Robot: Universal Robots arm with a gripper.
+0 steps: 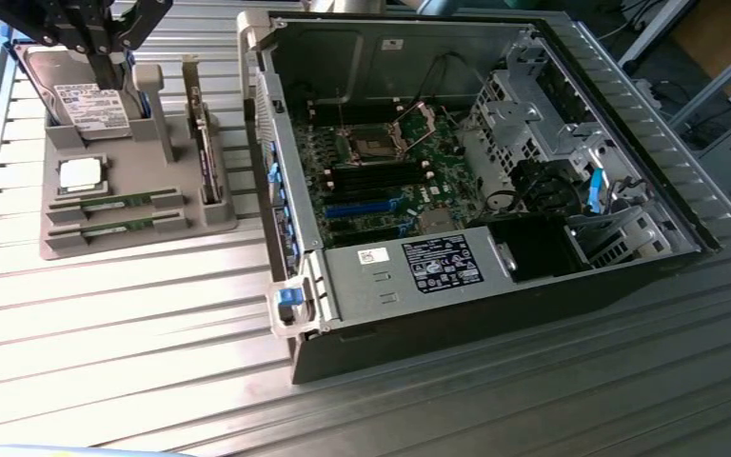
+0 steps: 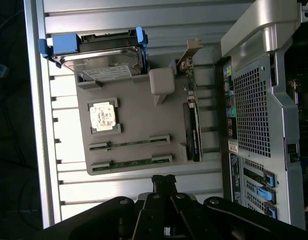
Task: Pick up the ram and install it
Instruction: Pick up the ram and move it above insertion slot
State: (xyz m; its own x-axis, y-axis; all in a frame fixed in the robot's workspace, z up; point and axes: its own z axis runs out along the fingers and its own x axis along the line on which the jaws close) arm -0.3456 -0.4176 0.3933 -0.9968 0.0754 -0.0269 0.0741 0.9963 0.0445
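Two ram sticks lie in slots on a grey holder tray [image 1: 220, 221]: one ram [image 1: 119, 202] [image 2: 130, 143] nearer the processor, the other ram [image 1: 122, 227] [image 2: 131, 163] at the tray's edge. Both are thin green strips. My gripper [image 1: 117, 57] [image 2: 163, 179] hangs high above the tray, over its hard-drive end in the exterior view. Its fingers are shut together with nothing between them. It touches neither stick.
The tray also carries a hard drive [image 1: 80, 100] [image 2: 101, 55], a processor [image 1: 81, 173] [image 2: 103, 116] and an upright card [image 1: 201, 143] [image 2: 192, 132]. An open computer case [image 1: 467, 143] with its motherboard [image 1: 391, 181] lies on the exterior view's right of the tray. Ribbed metal table [image 1: 125, 324] all around.
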